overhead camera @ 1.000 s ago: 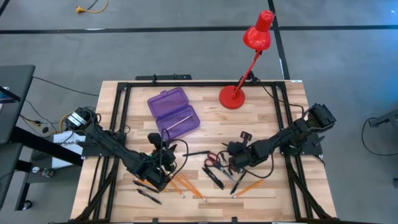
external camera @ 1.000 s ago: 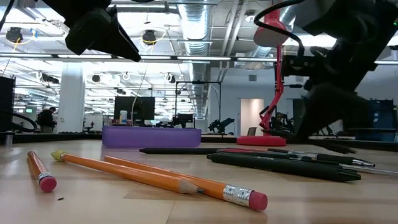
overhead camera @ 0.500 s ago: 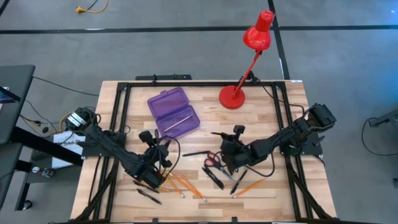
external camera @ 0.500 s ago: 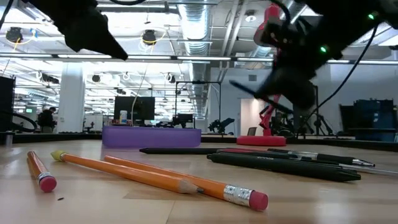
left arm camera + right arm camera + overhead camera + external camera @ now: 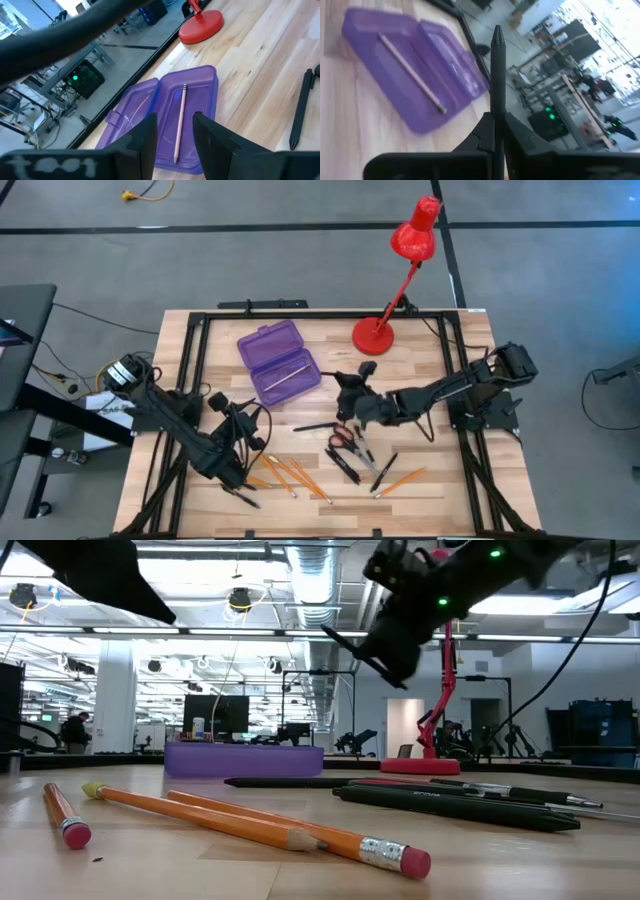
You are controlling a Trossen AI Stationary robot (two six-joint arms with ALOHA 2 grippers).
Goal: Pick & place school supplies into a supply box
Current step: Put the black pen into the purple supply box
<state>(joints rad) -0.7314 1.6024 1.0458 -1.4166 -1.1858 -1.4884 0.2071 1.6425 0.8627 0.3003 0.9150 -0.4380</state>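
Wooden table (image 5: 440, 350) mid-job: right gripper (image 5: 352, 394) pinches a black pen (image 5: 497, 75) over the middle, left gripper (image 5: 232, 437) empty, fingers apart, near the purple case.

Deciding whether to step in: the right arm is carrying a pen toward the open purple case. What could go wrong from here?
The right gripper pinches the black pen near one end only, so it may swing or slip. The purple pencil case already holds a pencil; a drop could bounce off it. The left gripper, fingers parted, waits nearby.

Pencil (image 5: 284, 375) inside supply box (image 5: 262, 345)
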